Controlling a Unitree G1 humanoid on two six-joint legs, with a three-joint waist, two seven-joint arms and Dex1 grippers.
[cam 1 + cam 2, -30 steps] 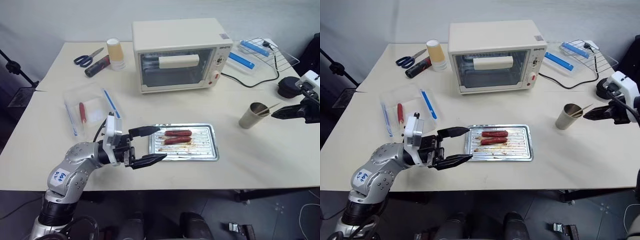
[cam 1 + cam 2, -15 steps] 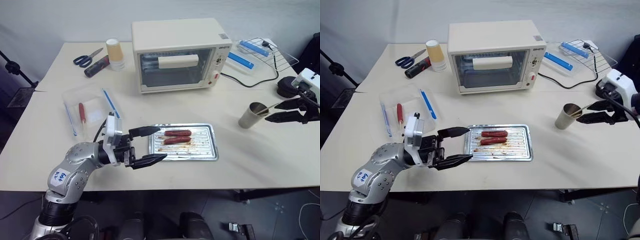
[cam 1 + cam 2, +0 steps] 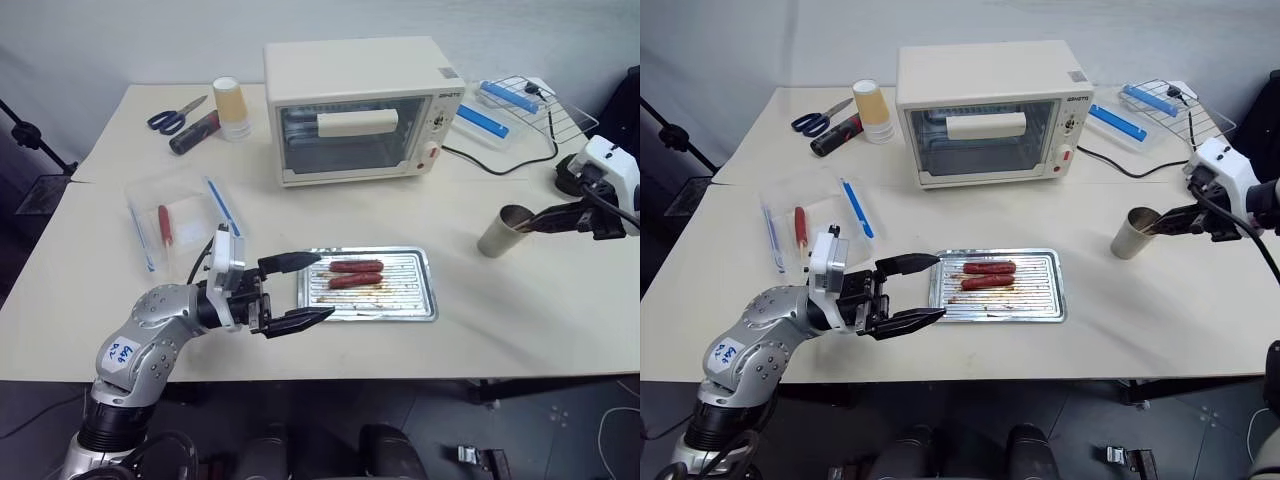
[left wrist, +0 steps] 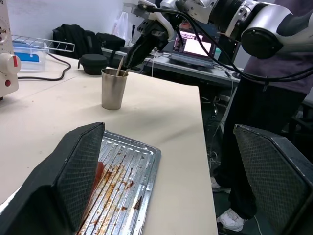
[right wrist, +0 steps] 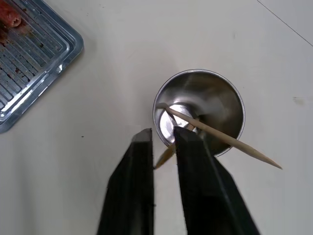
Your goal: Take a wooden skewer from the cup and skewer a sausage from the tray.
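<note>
The grey-tan cup [image 3: 497,232] stands on the table right of the silver tray [image 3: 425,300]. Two wooden skewers lean in the cup [image 5: 234,98]; one skewer [image 5: 164,157] runs between my right gripper's fingertips, the other skewer [image 5: 244,145] lies across the rim. My right gripper [image 5: 161,134] is shut on the first skewer, just above the cup's rim [image 3: 1155,226]. Two reddish-brown sausages [image 3: 356,266] [image 3: 354,281] lie side by side in the tray. My left gripper [image 3: 322,286] is open at the tray's left end, holding nothing.
A cream toaster oven [image 3: 355,110] stands behind the tray, with its cable trailing right. A stack of cups [image 3: 230,105] and scissors [image 3: 175,115] are at the back left. There is a clear box with blue clips [image 3: 180,220] on the left and a wire rack [image 3: 540,100] at the back right. A person [image 4: 279,98] stands past the table's right edge.
My right gripper opened wide around the skewer's end, moved a little closer to the cup and has now shut on the skewer. The left arm has not moved.
</note>
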